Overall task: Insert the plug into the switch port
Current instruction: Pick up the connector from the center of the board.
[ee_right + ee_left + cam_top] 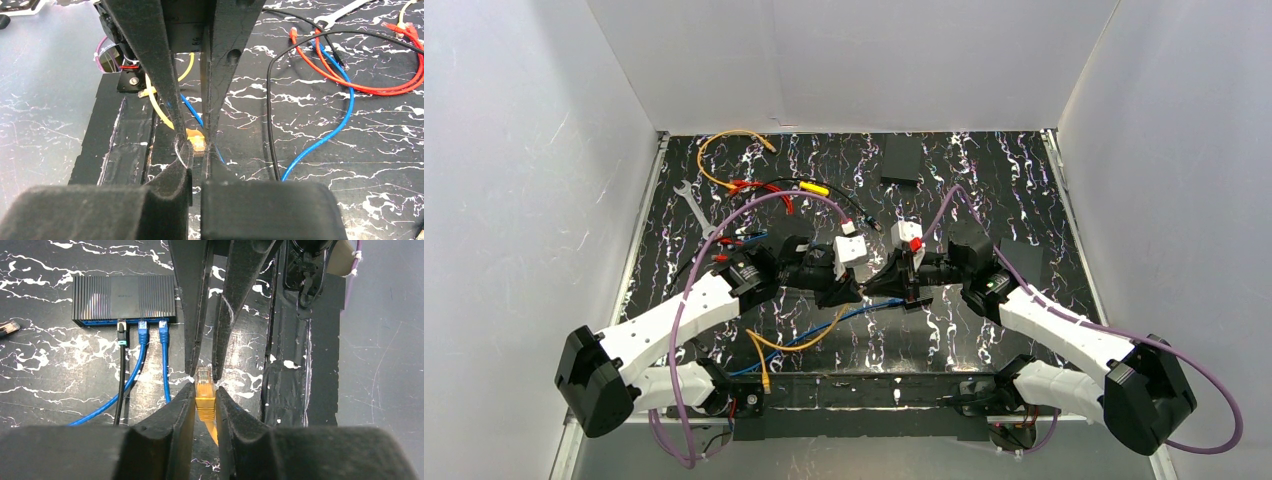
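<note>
The left jaws are narrowed onto the orange boot of the plug [205, 407], gripping it from both sides. The right jaws, coming from the opposite direction, are pinched together on its clear tip, so both arms hold the one plug, tips almost meeting, over the table [45, 385]. From the plug's rear a yellow cable [161, 110] trails away beneath the left jaws. Ahead of the left jaws and off to their left, well apart from the plug, lies the switch [125, 297] — a black cable [121, 380] and two blue cables [164, 362] already sit in its ports. Ahead of the right jaws, to their right, red cables [360, 87] loop on the table.
</note>
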You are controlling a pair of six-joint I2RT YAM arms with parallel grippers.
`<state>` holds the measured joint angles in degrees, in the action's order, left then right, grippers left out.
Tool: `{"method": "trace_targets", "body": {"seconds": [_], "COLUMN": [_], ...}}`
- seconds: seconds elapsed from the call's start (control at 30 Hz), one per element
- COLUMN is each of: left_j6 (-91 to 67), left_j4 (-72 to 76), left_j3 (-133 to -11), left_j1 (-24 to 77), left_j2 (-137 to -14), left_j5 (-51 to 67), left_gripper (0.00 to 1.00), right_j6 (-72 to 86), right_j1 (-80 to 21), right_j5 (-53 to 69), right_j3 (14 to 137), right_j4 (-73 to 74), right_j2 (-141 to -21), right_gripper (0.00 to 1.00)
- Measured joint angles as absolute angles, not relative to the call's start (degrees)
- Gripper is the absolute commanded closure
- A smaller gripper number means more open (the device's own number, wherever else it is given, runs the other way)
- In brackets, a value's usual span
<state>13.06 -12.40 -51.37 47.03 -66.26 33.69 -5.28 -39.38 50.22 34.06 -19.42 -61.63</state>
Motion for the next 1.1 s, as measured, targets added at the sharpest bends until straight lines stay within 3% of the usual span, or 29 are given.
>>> {"method": "trace_targets", "body": {"seconds": [0.07,0.17,0.5,0.6,0.87,1.03,1.1], "left_j6": [12.69,10.52,3.36,1.87,0.49,0.58,0.71], "left_j4": [-10.72,-5.65,6.63,8.47,11.14,11.86,12.05], "left_j3": [-50.41,-46.44,-40.27,-39.68,-39.68,-39.68,-39.53], "left_j1": [46.76,45.5,42.3,41.93,41.3,41.12,41.04], "left_j2": [-65.82,-63.59,-61.41,-61.47,-61.87,-61.87,-61.87], "left_j5": [33.28,33.28,35.0,36.1,37.56,37.87,37.74], "left_gripper": [0.6,0.51,0.48,0.54,0.99,1.0,1.0], "right_j6": [-5.19,-4.89,-2.11,-1.39,1.13,2.11,2.7], "right_j1": [-39.38,-39.38,-37.91,-37.47,-36.67,-36.32,-36.03], "right_j5": [49.8,48.82,46.54,46.46,46.54,46.68,46.41], "right_j3": [34.06,34.06,33.67,33.08,32.82,32.71,32.56], "right_j4": [-19.44,-19.53,-22.92,-24.34,-26.65,-27.59,-27.79], "right_j2": [-61.63,-61.6,-60.77,-60.18,-60.01,-60.01,-60.01], "right_gripper": [0.99,0.99,0.99,0.99,0.99,0.99,0.8]}}
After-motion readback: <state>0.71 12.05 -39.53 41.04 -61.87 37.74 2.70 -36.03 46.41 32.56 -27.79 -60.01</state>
